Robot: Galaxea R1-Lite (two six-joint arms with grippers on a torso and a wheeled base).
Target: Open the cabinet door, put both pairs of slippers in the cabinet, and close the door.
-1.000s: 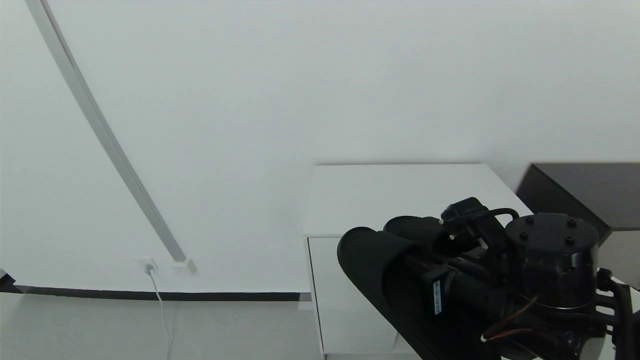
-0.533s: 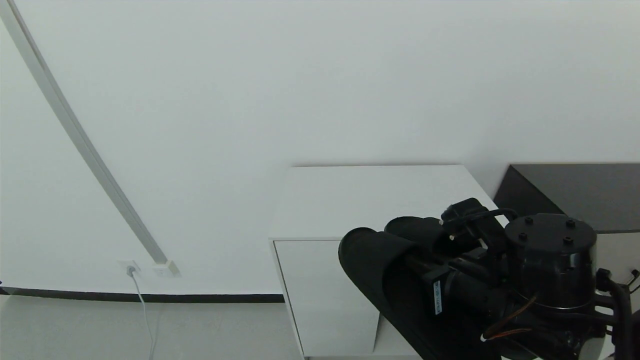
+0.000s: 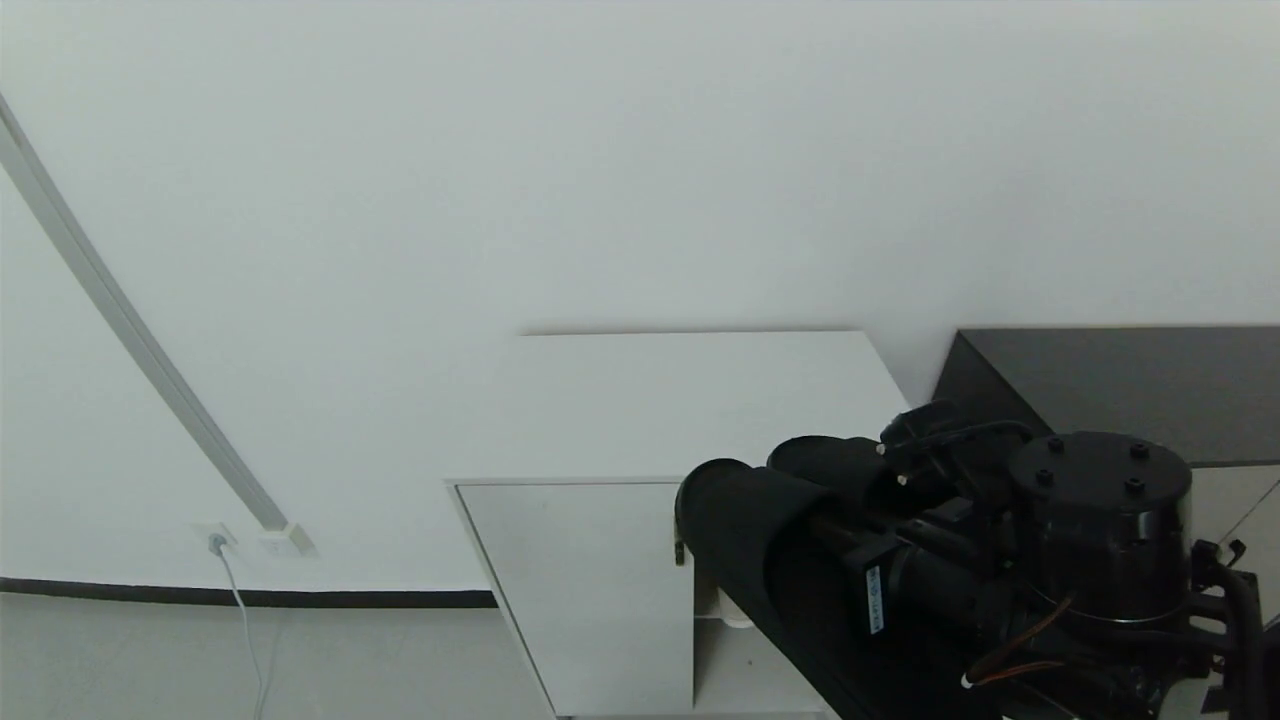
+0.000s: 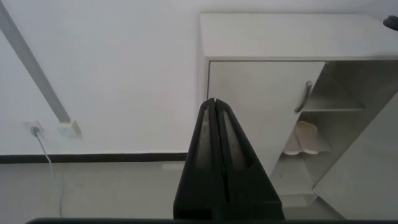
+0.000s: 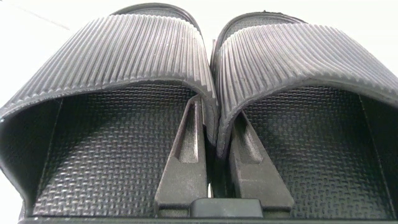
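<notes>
My right claw (image 5: 216, 112) pinches the black slippers (image 5: 137, 68). One finger sits inside each shoe, and the two touching inner walls are squeezed between them. In the head view the pair is held up in front of the white cabinet (image 3: 680, 400), whose right door (image 3: 580, 590) stands open. My left claw (image 4: 214, 143) is pressed together with nothing in it and points toward the closed left door. The white slippers (image 4: 305, 138) lie side by side on a lower shelf inside the cabinet.

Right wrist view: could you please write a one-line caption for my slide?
Right tool clamps the pair of black ribbed slippers by their adjoining inner sides, one prong inside each.
</notes>
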